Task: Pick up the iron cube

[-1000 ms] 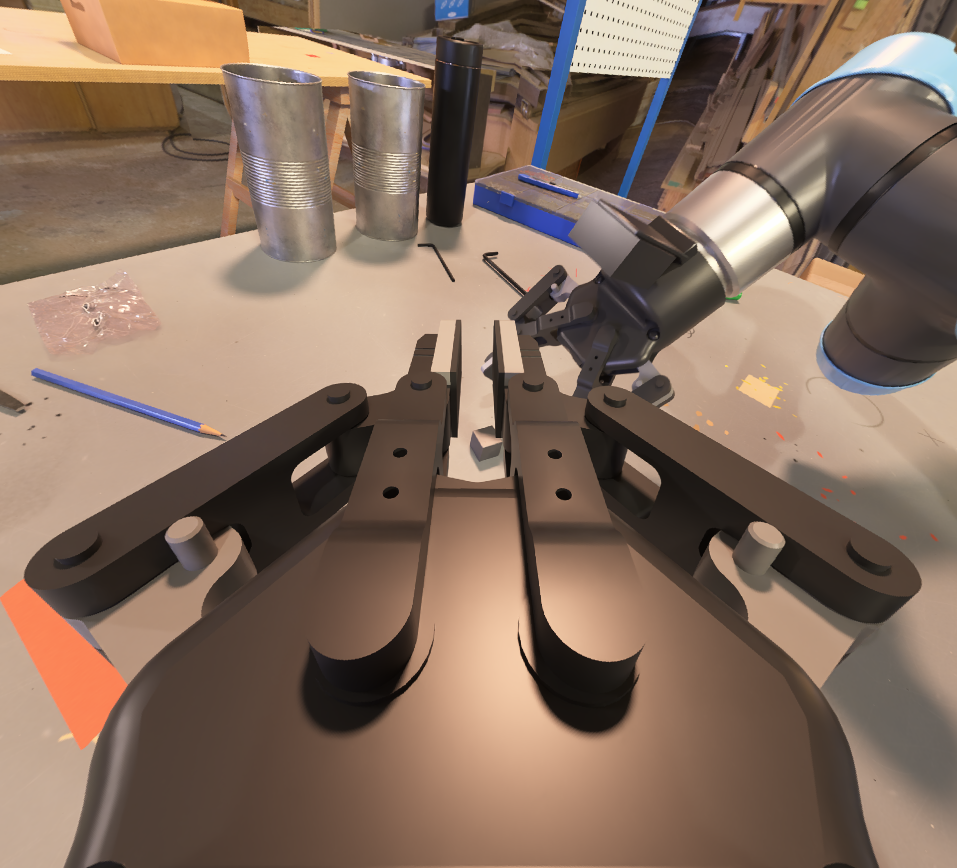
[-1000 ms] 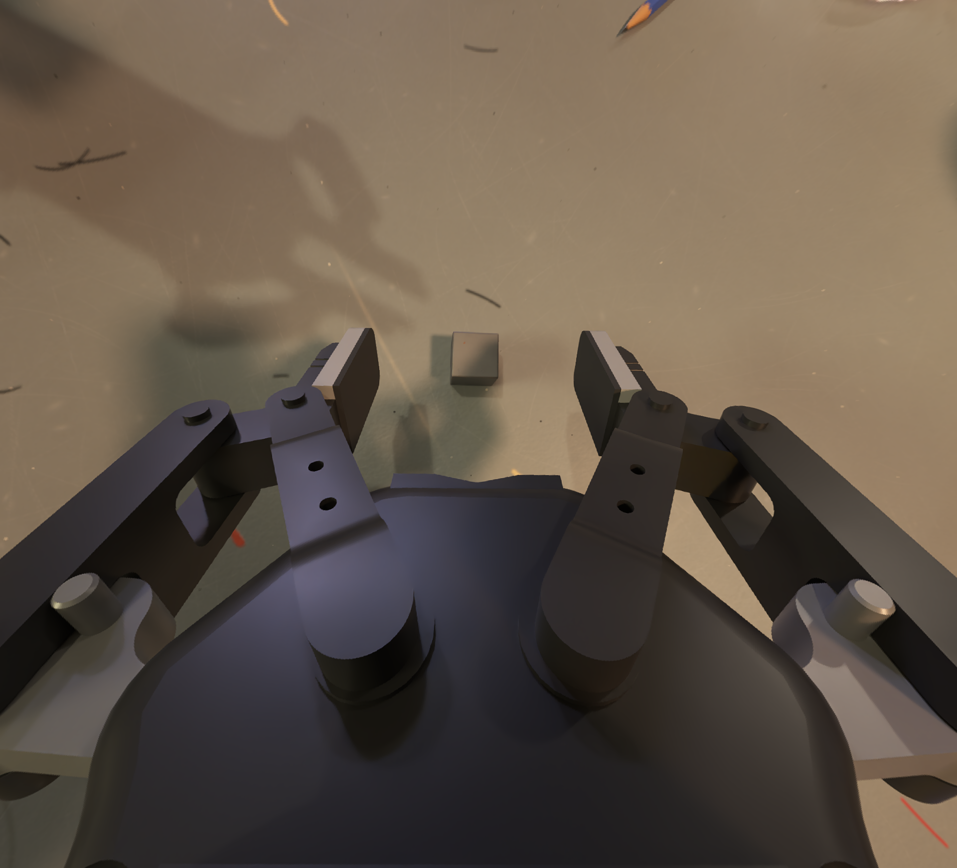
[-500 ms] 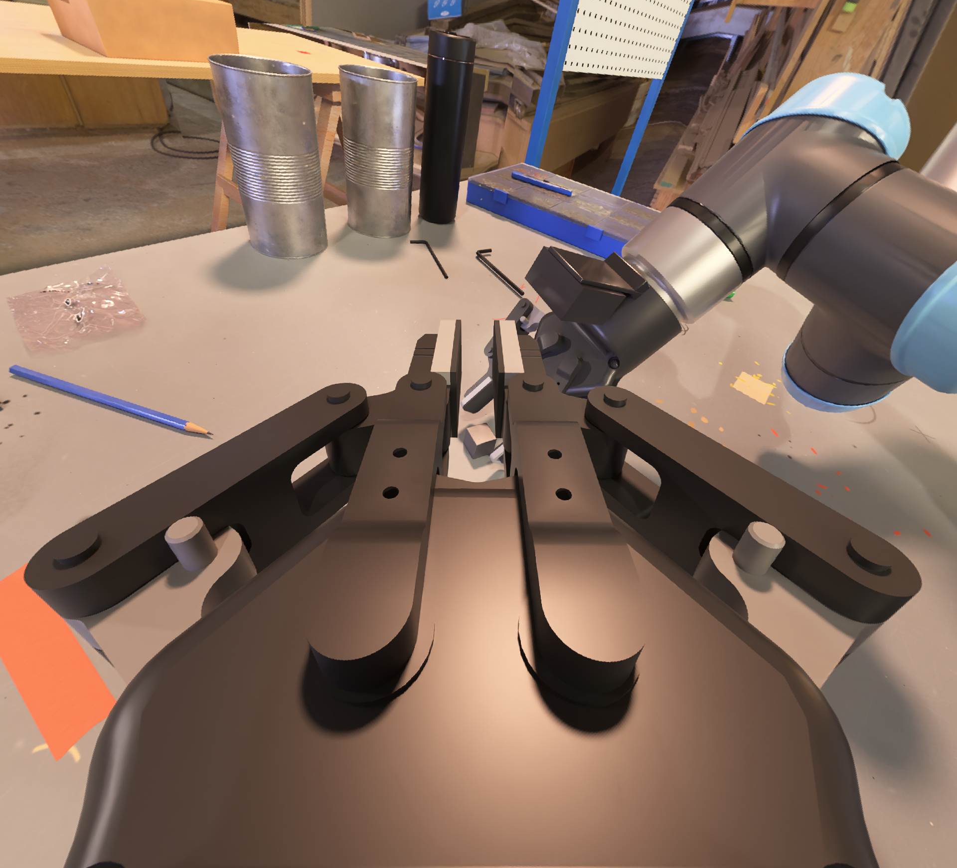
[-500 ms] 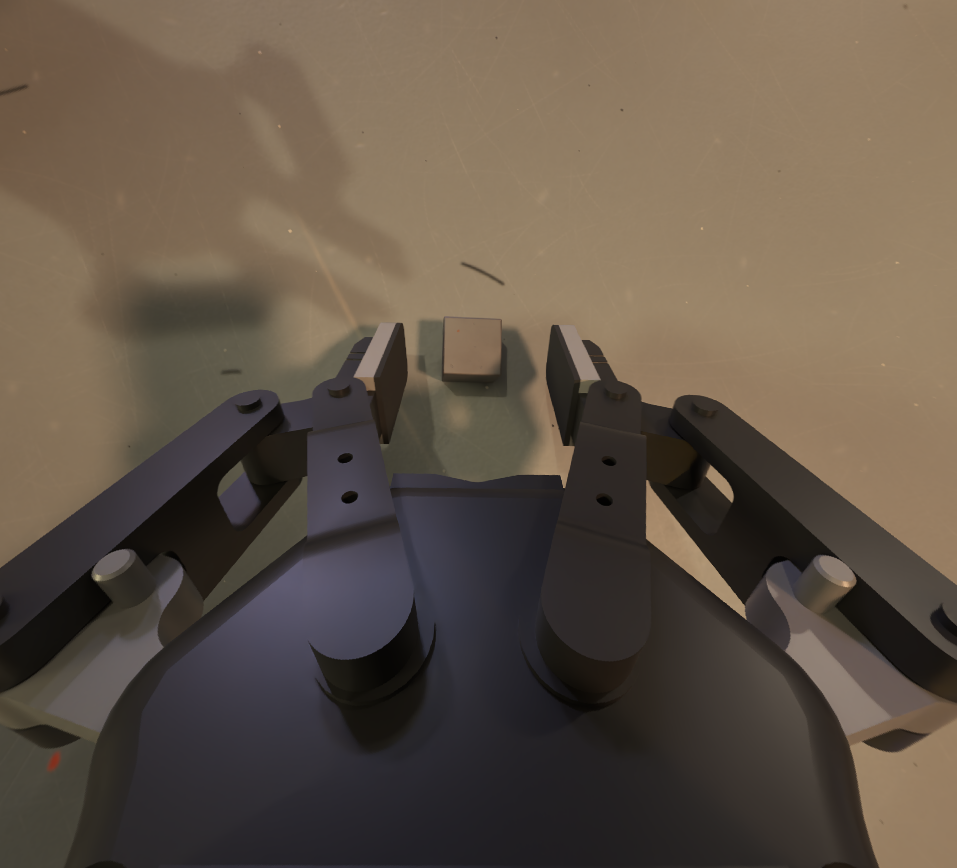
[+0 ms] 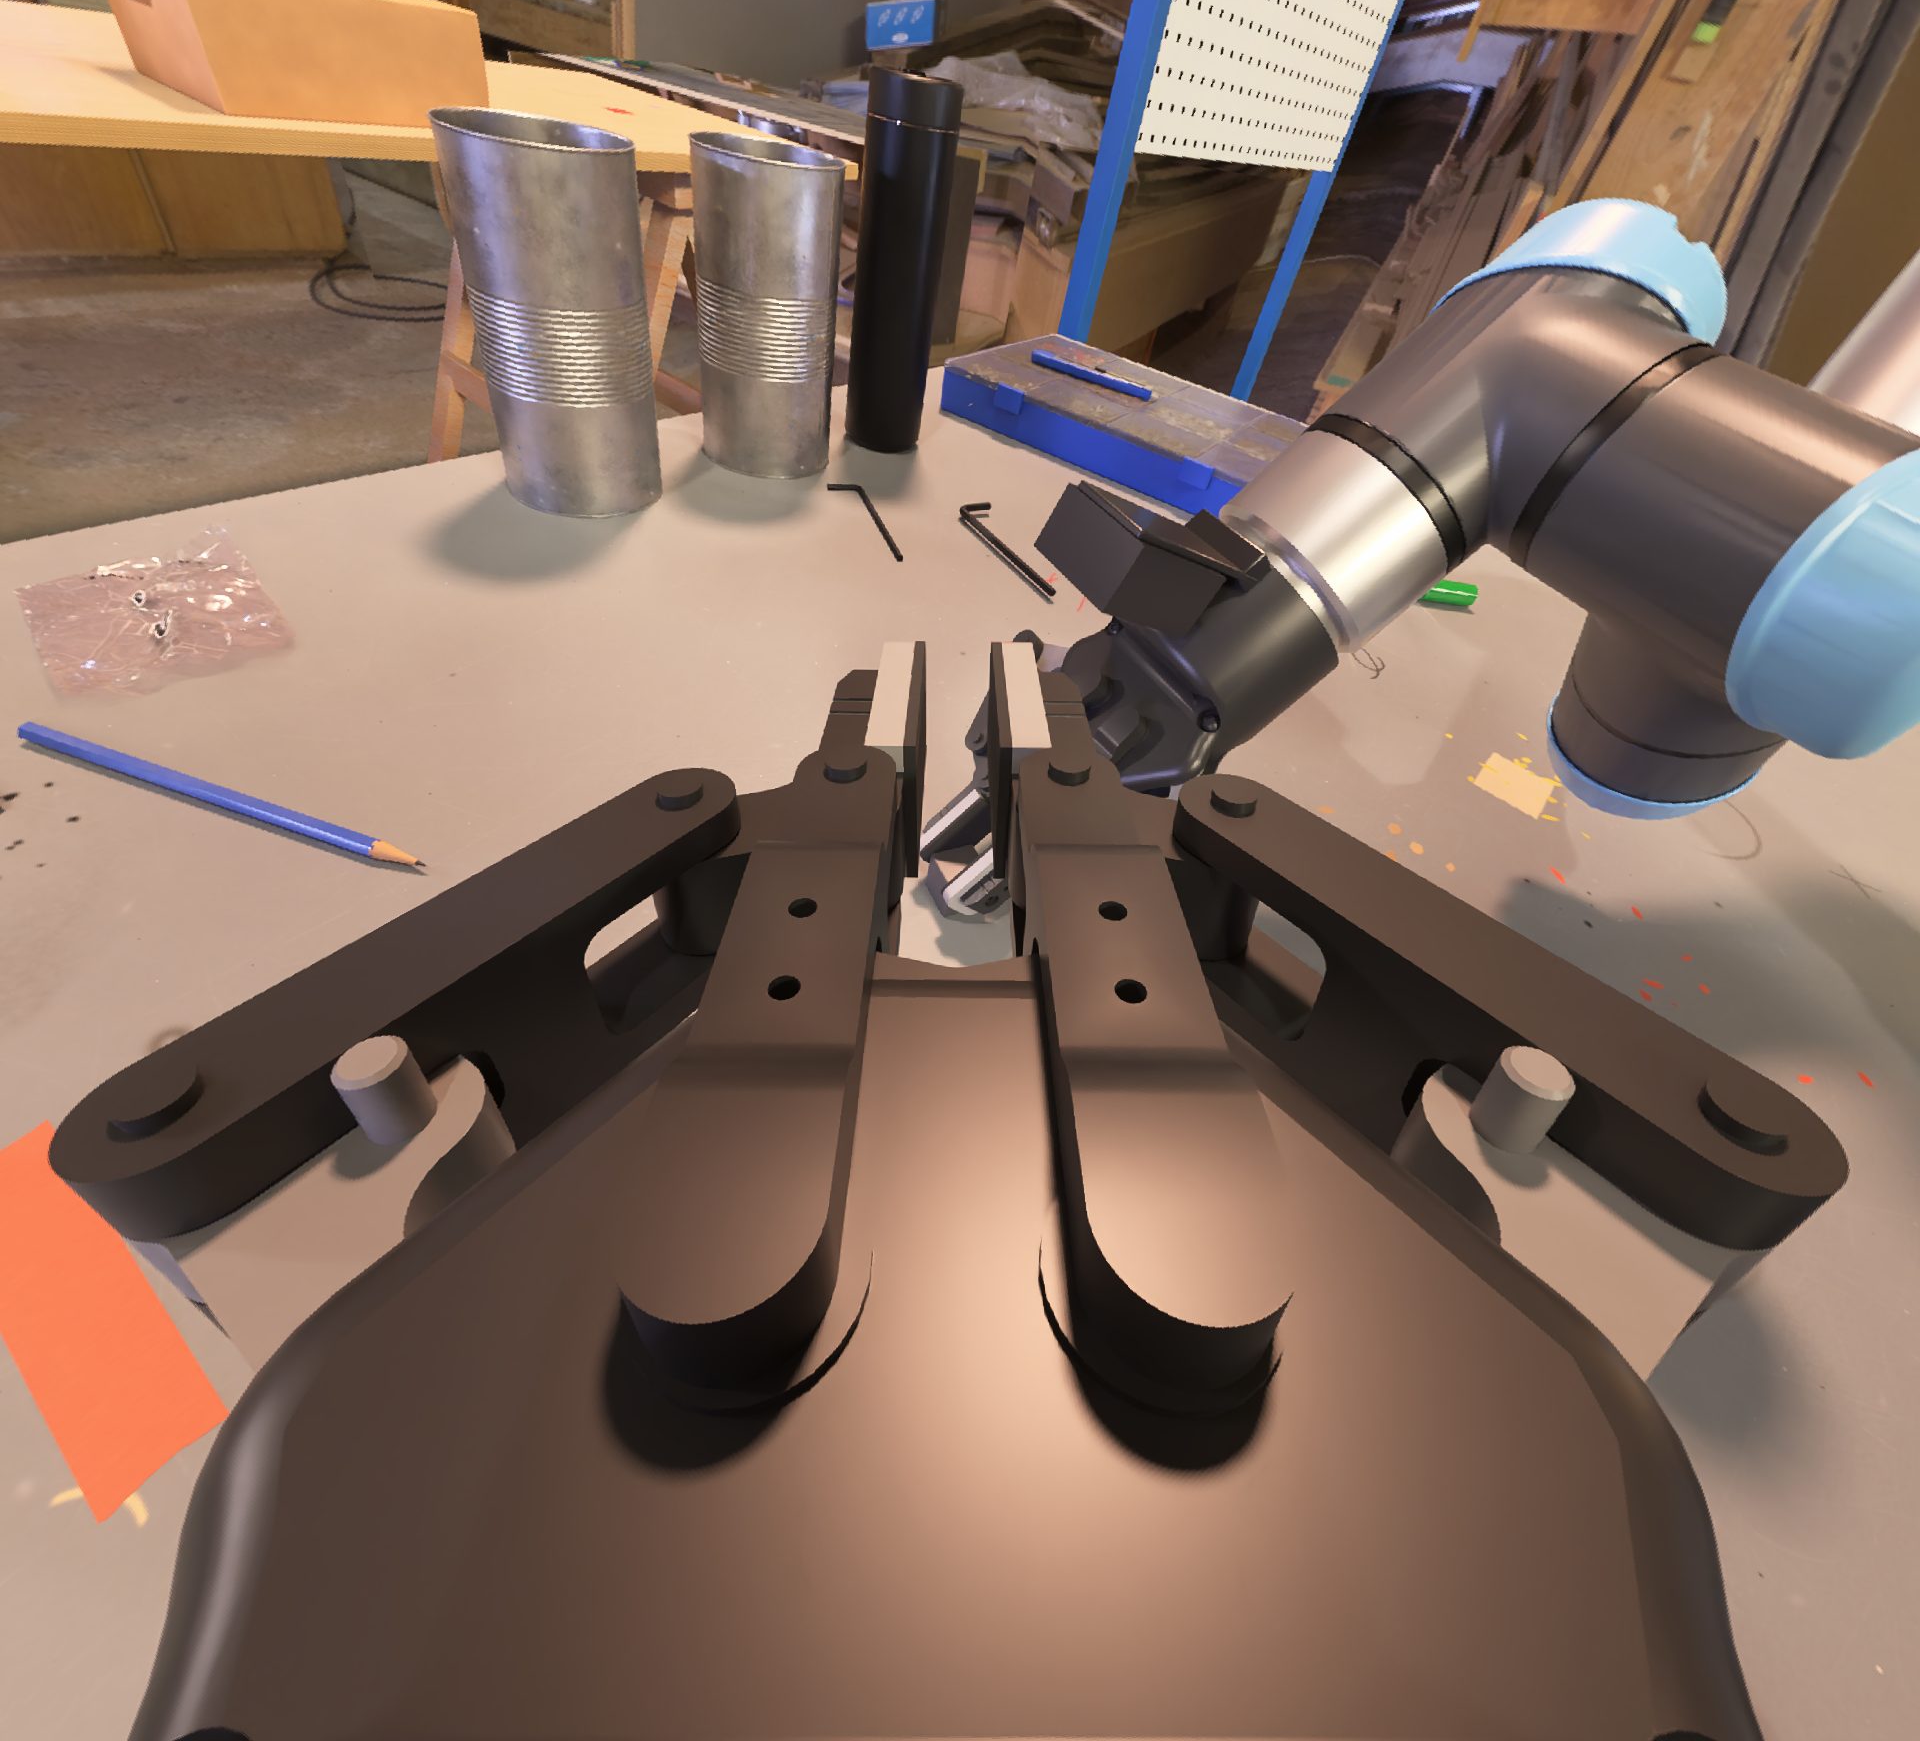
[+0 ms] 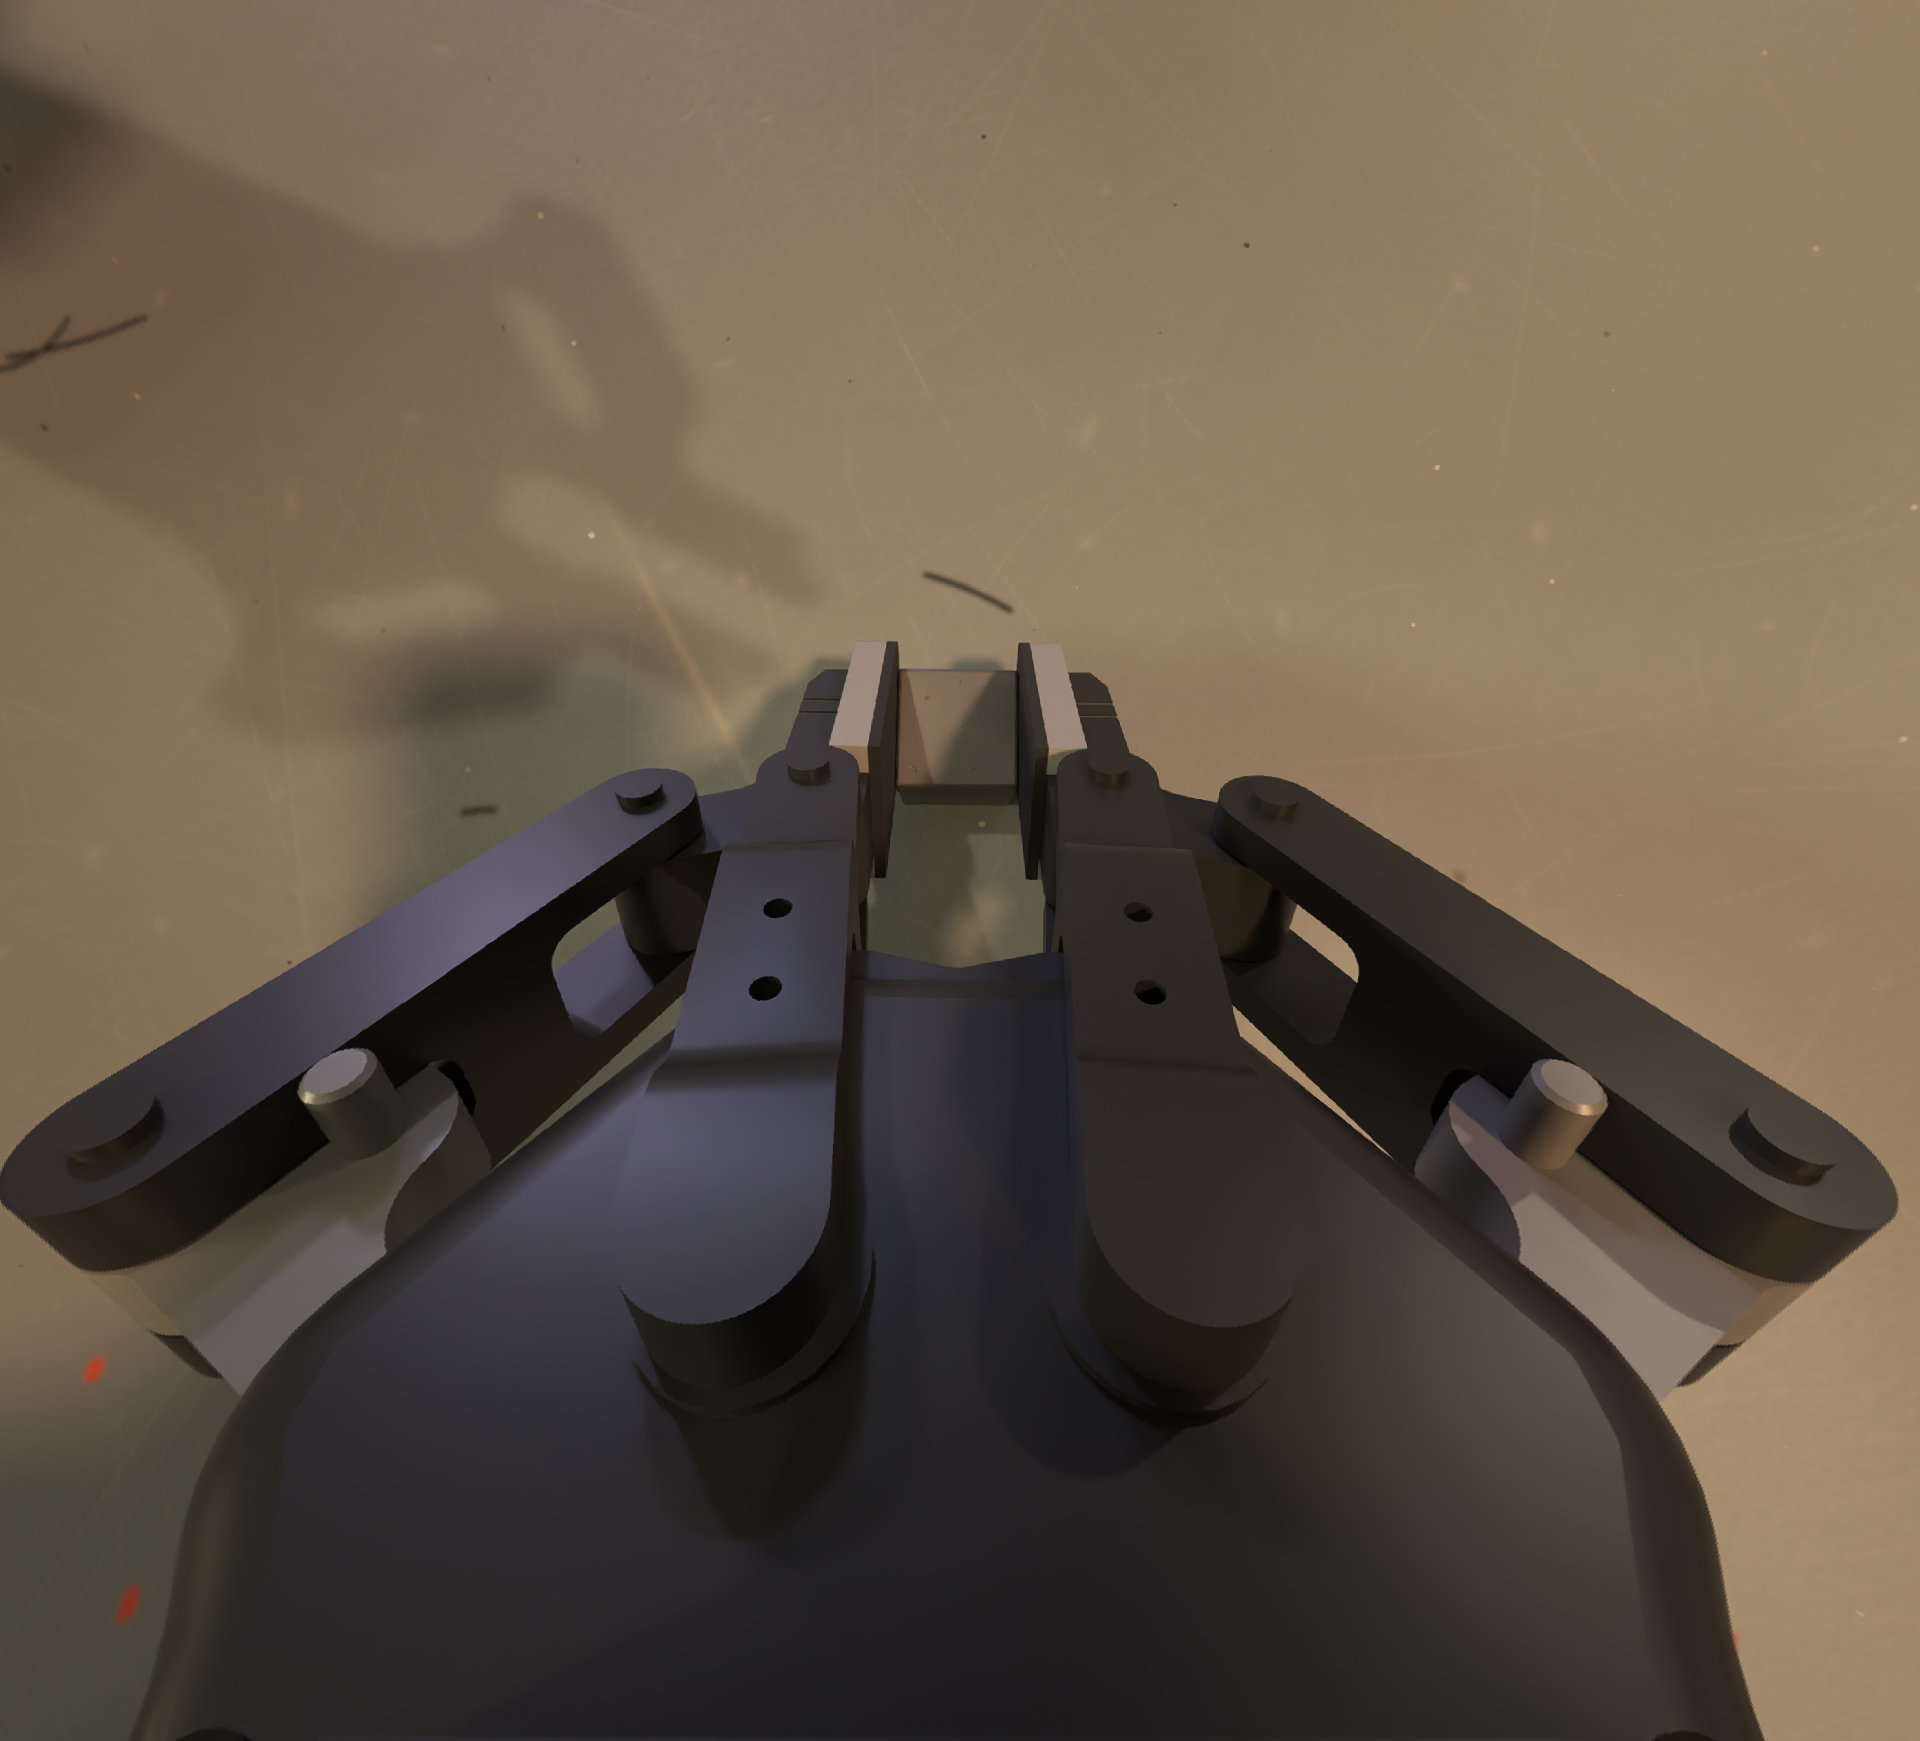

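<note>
The iron cube (image 6: 956,735) is a small grey block clamped between the pads of my right gripper (image 6: 956,683), close to the tan table top (image 6: 1351,341), with its shadow beneath. My left gripper (image 5: 956,683) is shut with only a narrow slit between its pads and holds nothing; it hovers above the table. Through that slit and just behind it, the right gripper's fingers (image 5: 966,860) and wrist (image 5: 1278,590) point down at the table. The cube itself is hidden in the left wrist view.
At the table's far edge stand two metal cans (image 5: 561,320) (image 5: 769,309), a black cylinder (image 5: 899,257) and a blue case (image 5: 1112,424). Two hex keys (image 5: 1003,548), a blue pencil (image 5: 218,792), a plastic bag (image 5: 151,611) and orange tape (image 5: 83,1317) lie around.
My right gripper came down around the cube and closed on it; its jaws stood wide open a second ago. The right arm moved in behind my left fingers. The left gripper stayed shut.
</note>
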